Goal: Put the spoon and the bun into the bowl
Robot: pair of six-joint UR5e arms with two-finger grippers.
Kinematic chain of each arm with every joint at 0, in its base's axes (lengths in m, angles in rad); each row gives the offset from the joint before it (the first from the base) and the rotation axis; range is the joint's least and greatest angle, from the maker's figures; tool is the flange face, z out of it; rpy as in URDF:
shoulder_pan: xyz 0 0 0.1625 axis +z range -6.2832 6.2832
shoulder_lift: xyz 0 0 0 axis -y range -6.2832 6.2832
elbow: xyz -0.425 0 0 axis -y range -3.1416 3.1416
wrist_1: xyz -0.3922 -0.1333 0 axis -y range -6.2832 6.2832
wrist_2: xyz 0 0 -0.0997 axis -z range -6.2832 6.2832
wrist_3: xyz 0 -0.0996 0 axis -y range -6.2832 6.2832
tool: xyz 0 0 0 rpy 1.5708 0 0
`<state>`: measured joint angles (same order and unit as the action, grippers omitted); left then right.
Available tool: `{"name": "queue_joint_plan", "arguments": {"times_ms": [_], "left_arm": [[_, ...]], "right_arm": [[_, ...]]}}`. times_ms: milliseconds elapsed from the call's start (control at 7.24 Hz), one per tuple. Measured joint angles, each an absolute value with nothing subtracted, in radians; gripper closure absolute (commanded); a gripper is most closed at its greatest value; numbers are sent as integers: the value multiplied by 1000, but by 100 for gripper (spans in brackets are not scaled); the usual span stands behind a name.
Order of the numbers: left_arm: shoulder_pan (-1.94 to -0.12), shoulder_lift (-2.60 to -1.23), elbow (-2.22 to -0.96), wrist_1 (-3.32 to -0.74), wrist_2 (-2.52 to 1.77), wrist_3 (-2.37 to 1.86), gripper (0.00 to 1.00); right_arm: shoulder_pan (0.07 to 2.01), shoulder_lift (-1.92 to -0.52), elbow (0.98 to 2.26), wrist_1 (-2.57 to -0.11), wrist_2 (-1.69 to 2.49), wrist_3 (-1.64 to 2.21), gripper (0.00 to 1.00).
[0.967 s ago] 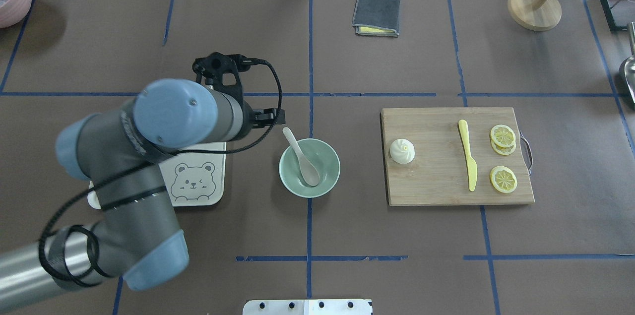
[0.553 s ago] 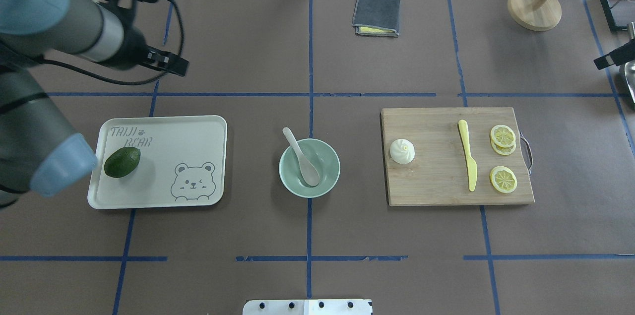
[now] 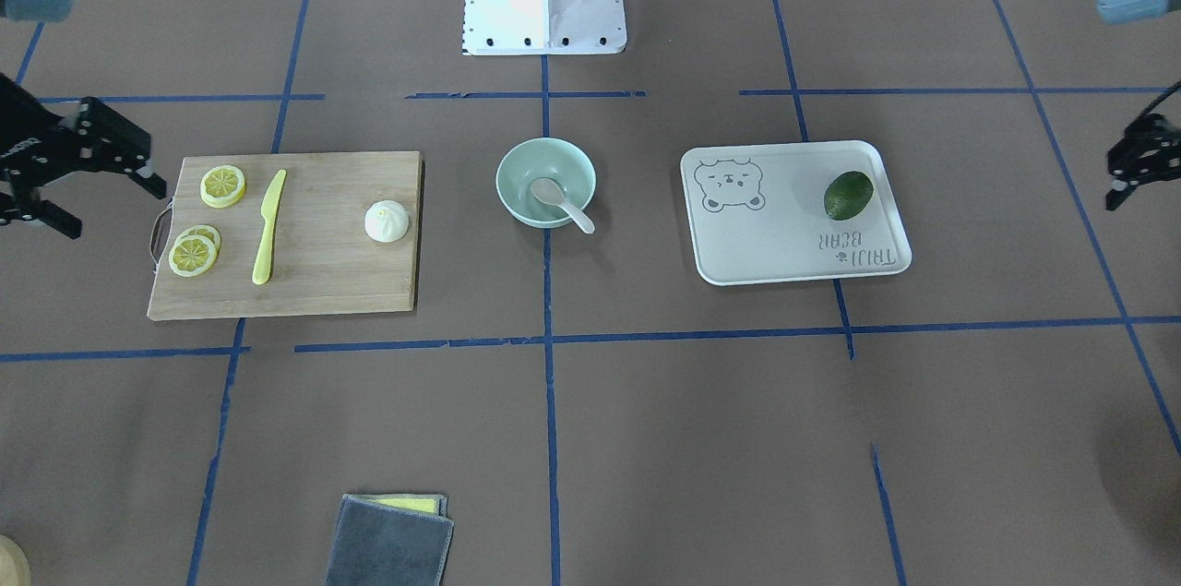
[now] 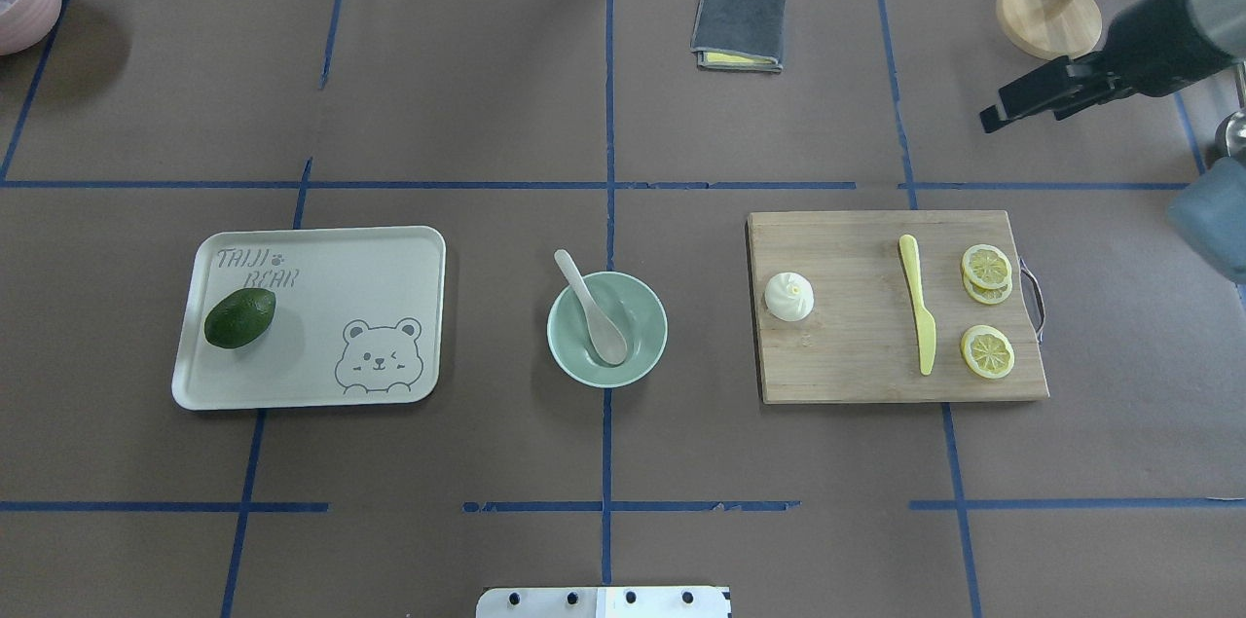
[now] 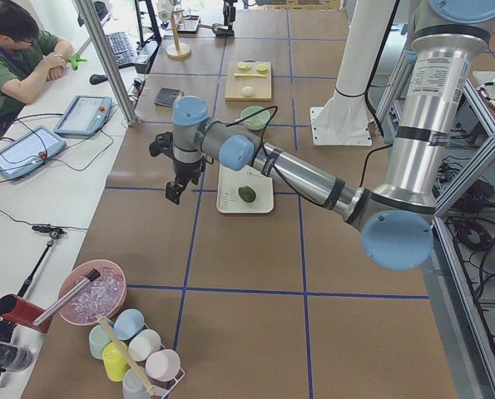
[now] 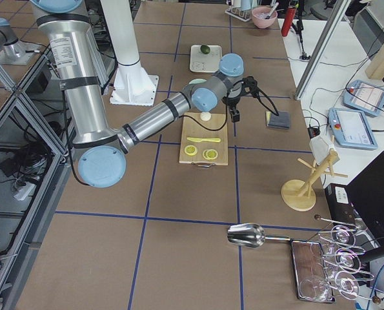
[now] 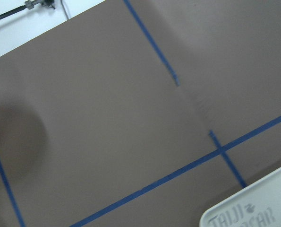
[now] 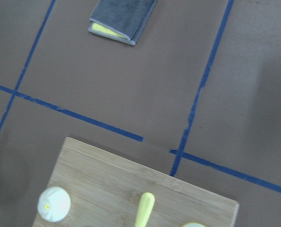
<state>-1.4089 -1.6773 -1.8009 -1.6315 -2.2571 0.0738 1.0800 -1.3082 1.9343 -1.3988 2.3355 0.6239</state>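
While round, bun [image 4: 788, 296] on wooden board [image 4: 857, 360].

Big table [image 4: 487, 112], brown cover, blue tape grid [image 4: 609, 112]. Left side view: white desk [image 5: 14, 199] at 9 o'clock w/ tablets [image 5: 85, 115]; alu post [image 5: 106, 58] at 11; metal frame [image 5: 480, 116] & floor cables [image 5: 472, 233] at 3. Light bright, even.

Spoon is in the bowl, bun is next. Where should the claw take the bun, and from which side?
Probably straight down from above, closing on the round sides of the bun below its pleated top. It sits upright on the cutting board, apart from the knife, nothing crowding it.
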Motion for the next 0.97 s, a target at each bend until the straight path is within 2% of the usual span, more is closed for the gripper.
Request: {"name": "queue_joint_plan", "arguments": {"times_ms": [276,553,967], "left_arm": [[-1500,-1555,-1760,-1630,-2278,125,0],[-1542,-1486,-1728,-1610,-2286,129,0],[-1548,-1480,-1738,-1540,-2288,128,0]], "right_arm": [[942,-1217,2000,-1530,2189,713,0],[857,-1209,2024,-1562,2119,746,0],[706,-1213,2002,-1550,1929,817,0]]}}
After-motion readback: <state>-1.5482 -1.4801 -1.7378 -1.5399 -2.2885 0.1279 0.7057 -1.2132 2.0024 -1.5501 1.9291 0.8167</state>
